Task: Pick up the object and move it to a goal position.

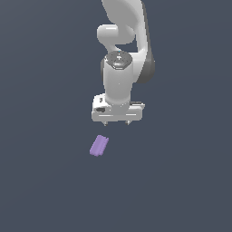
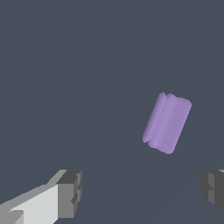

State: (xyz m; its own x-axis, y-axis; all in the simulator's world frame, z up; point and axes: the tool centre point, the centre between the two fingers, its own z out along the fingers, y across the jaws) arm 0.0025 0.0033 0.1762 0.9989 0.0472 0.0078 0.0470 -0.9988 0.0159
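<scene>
Exterior view: purple block (image 1: pixel 99 145) apart from the spread-fingered tool (image 1: pixel 117 123).

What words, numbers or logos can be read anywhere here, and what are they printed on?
None: no readable text in either view.
The purple block is plain, with no label.
The white arm and the open gripper carry no brand or number that shows.
The dark grey floor is unmarked.
</scene>
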